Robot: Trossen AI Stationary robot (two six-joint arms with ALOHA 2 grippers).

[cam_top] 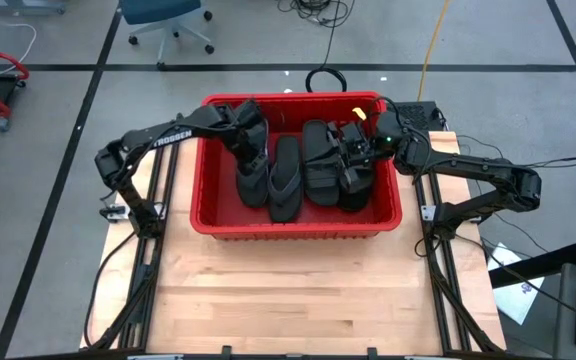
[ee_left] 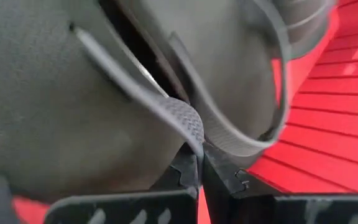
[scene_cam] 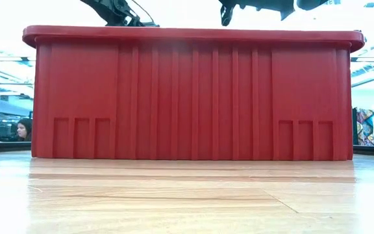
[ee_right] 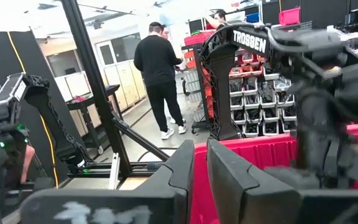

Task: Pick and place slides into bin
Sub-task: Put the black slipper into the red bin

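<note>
— How many bins?

— One red bin (cam_top: 298, 222), sitting on the tabletop (cam_top: 298, 300).

— And slides?

— From above, four black shapes read as separate slides: one at the left gripper (cam_top: 251, 140), a thong-strapped one (cam_top: 285, 180) just to that gripper's right, a ribbed-band one (cam_top: 319, 160) just left of the right gripper (cam_top: 353, 145), and one (cam_top: 358, 185) under the right gripper. Some may be stacked pairs; I cannot tell.

— Arms?

— Two, each with one gripper, both over the bin.

— People?

— The low view shows two, one at each side of the bin. The right wrist view shows one standing person in black (ee_right: 160, 78) and at least one other partly hidden behind.
</note>
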